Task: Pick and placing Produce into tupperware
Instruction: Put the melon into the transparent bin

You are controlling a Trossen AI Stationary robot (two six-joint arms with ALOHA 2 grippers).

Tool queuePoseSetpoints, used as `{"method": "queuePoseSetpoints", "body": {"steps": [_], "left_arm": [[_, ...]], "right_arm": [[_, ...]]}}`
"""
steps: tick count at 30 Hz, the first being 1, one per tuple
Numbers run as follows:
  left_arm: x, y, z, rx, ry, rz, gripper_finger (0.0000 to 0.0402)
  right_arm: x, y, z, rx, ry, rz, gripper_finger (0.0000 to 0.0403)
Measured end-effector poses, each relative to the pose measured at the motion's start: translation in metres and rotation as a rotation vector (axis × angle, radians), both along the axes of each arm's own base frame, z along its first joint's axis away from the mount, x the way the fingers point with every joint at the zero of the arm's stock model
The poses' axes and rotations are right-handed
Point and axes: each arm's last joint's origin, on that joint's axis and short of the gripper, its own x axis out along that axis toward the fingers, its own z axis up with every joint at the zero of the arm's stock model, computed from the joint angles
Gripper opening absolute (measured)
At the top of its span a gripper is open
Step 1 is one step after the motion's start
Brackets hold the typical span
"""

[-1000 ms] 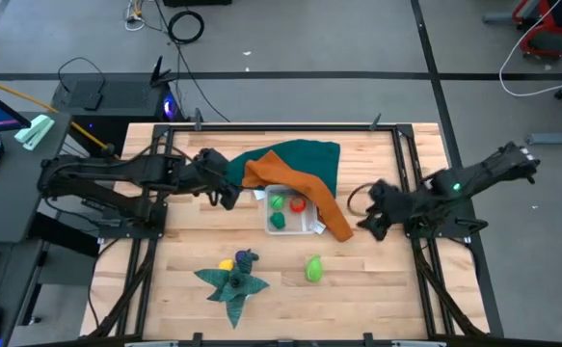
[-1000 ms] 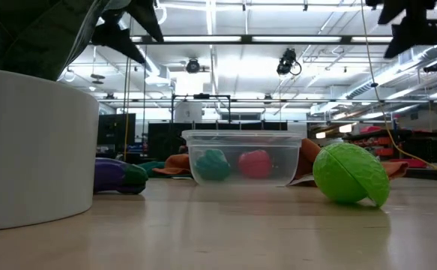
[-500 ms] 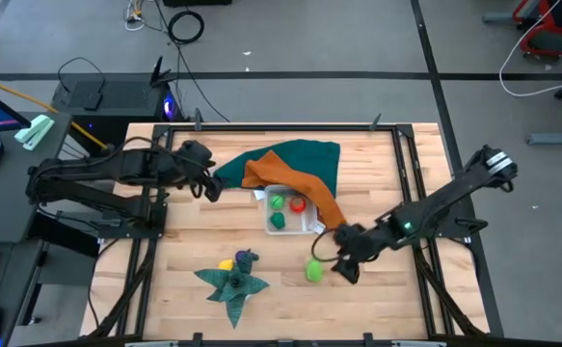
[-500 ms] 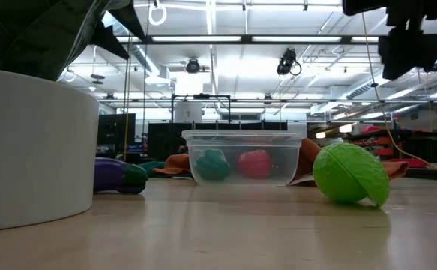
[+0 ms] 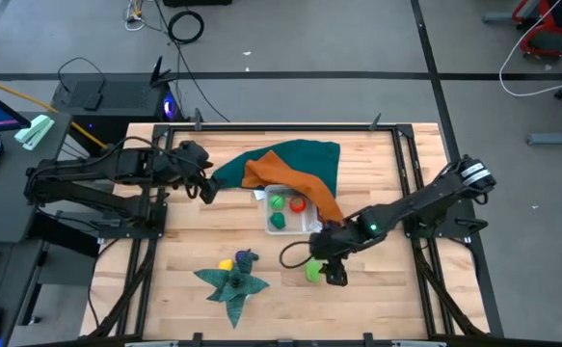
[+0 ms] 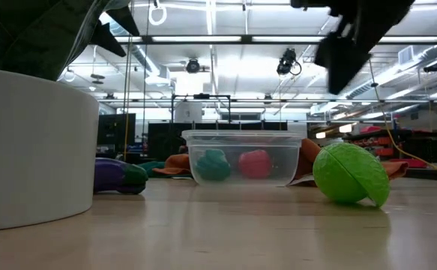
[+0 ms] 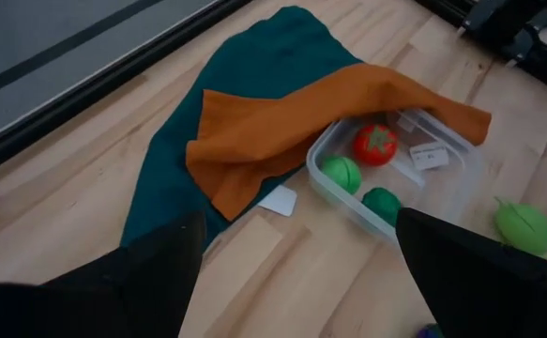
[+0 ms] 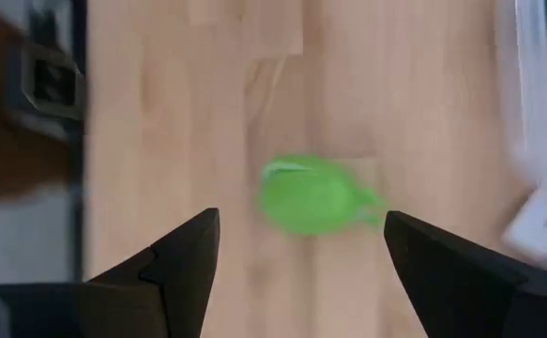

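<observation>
The clear tupperware (image 5: 300,224) stands mid-table and holds a red tomato (image 7: 374,144), a light green piece (image 7: 341,174) and a dark green piece (image 7: 382,205). A light green produce piece (image 8: 311,197) lies on the wood nearer the front edge. My right gripper (image 5: 327,268) hangs open above it, its fingers on either side and clear of it. Yellow (image 5: 226,263) and purple (image 5: 247,257) produce lie beside the star-shaped dark green plant (image 5: 234,287). My left gripper (image 5: 203,185) waits open near the teal cloth's left end, with nothing between its fingers.
The long orange cloth (image 5: 300,188) drapes over the tupperware's far right corner and lies on the large teal cloth (image 5: 295,159). A white card (image 7: 278,200) lies beside the container. A large white object (image 6: 31,150) stands close to the low camera.
My right gripper has swept from the table's right side toward the near edge and left. It has sunk and rolled, and now stands over the light green piece. My left gripper has drawn back a little toward the left edge. No produce has moved.
</observation>
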Motion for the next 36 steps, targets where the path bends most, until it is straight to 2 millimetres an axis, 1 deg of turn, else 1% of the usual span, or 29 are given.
{"method": "queuePoseSetpoints", "body": {"steps": [3,7,12,15,22,26,32,36], "left_arm": [[0.0,0.0,0.0,0.004,0.003,0.003,0.0355],[0.0,0.0,0.0,0.001,0.003,0.007,0.0355],[0.0,0.0,0.0,-0.004,0.0,0.012,0.0355],[0.0,0.0,0.0,-0.004,0.0,0.013,0.0355],[0.0,0.0,0.0,-0.017,-0.009,0.032,0.0355],[0.0,0.0,0.0,-0.018,-0.011,0.037,0.0355],[0.0,0.0,0.0,-0.018,-0.012,0.037,0.0355],[0.001,0.0,0.0,-0.018,-0.017,0.037,0.0355]], "right_arm": [[0.011,0.001,0.002,-0.096,-0.009,0.143,0.0266],[0.021,0.005,-0.006,-0.201,-0.001,0.325,0.0266],[0.023,0.014,-0.021,-0.32,-0.002,0.598,0.0266],[0.024,0.02,-0.029,-0.361,-0.011,0.717,0.0266],[0.034,0.025,-0.046,-0.415,-0.024,0.799,0.0266],[0.036,0.026,-0.052,-0.427,-0.023,0.833,0.0267],[0.038,0.027,-0.058,-0.404,-0.026,0.852,0.0281],[0.043,0.029,-0.07,-0.407,-0.019,0.862,0.029]]}}
